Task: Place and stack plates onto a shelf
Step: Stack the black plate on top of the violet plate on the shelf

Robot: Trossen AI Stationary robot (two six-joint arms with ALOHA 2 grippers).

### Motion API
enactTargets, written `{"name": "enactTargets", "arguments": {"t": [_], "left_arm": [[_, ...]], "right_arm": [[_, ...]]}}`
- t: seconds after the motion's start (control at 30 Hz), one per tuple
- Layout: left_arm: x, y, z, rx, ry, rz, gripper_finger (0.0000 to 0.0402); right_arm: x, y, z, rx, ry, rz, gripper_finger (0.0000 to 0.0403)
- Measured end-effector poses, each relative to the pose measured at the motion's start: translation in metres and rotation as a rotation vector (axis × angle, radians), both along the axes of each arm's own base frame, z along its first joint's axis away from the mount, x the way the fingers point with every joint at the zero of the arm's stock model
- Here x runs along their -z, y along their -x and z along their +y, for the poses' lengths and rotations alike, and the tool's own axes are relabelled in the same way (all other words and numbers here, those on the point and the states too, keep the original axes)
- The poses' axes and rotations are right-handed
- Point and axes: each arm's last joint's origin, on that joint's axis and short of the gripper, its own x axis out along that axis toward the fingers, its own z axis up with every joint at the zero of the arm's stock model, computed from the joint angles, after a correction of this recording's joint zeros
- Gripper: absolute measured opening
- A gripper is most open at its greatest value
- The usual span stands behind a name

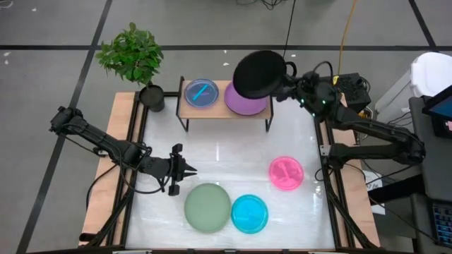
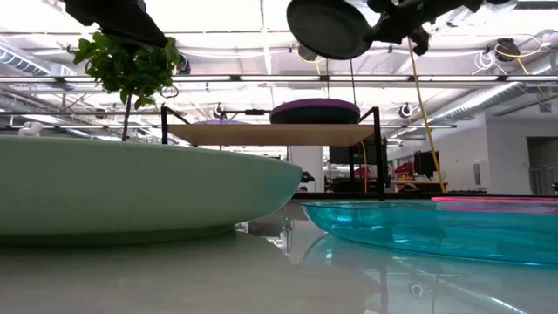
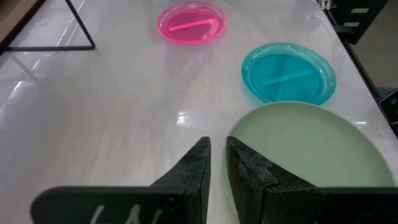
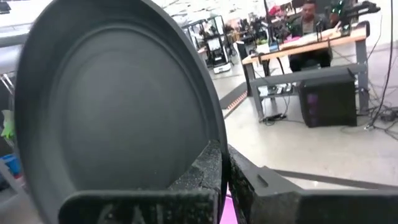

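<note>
My right gripper (image 1: 284, 83) is shut on a black plate (image 1: 259, 73), high above the purple plate (image 1: 247, 104) that lies on the right half of the wooden shelf (image 1: 220, 104). A translucent blue plate (image 1: 201, 93) lies on the shelf's left half. On the table lie a sage green plate (image 1: 207, 207), a cyan plate (image 1: 249, 214) and a pink plate (image 1: 286, 173). My left gripper (image 1: 192, 171) is slightly open and hovers low just beyond the sage plate's far-left rim (image 3: 249, 124), touching nothing. My right gripper pinches the black plate by its rim (image 4: 214, 140) on the side toward the table's right edge, one finger on the inner face and one on the back. The fingers come in about level from the table's right. The plate is lifted clear and slightly tilted above the shelf (image 2: 279, 133).
A potted plant (image 1: 134, 56) stands at the table's far left corner beside the shelf. The white tabletop has wooden side edges (image 1: 120, 141). Open tabletop lies between the shelf and the three loose plates. A person (image 4: 308, 12) sits at a desk far back in the room.
</note>
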Motion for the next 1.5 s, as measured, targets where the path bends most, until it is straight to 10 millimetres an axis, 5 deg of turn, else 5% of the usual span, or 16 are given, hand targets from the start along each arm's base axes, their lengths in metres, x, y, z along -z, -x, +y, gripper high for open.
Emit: {"name": "enactTargets", "arguments": {"t": [0.37, 0.77, 1.5], "left_arm": [[0.0, 0.0, 0.0, -0.003, 0.006, 0.0, 0.0058], [0.0, 0.0, 0.0, -0.004, 0.007, 0.0, 0.0058], [0.001, 0.003, -0.004, -0.001, 0.022, 0.017, 0.0058]], "right_arm": [[0.036, -0.022, -0.033, -0.128, -0.174, 0.114, 0.0], [0.056, -0.018, -0.062, -0.204, -0.293, 0.146, 0.0], [0.067, -0.022, -0.067, -0.201, -0.324, 0.189, 0.0034]]}}
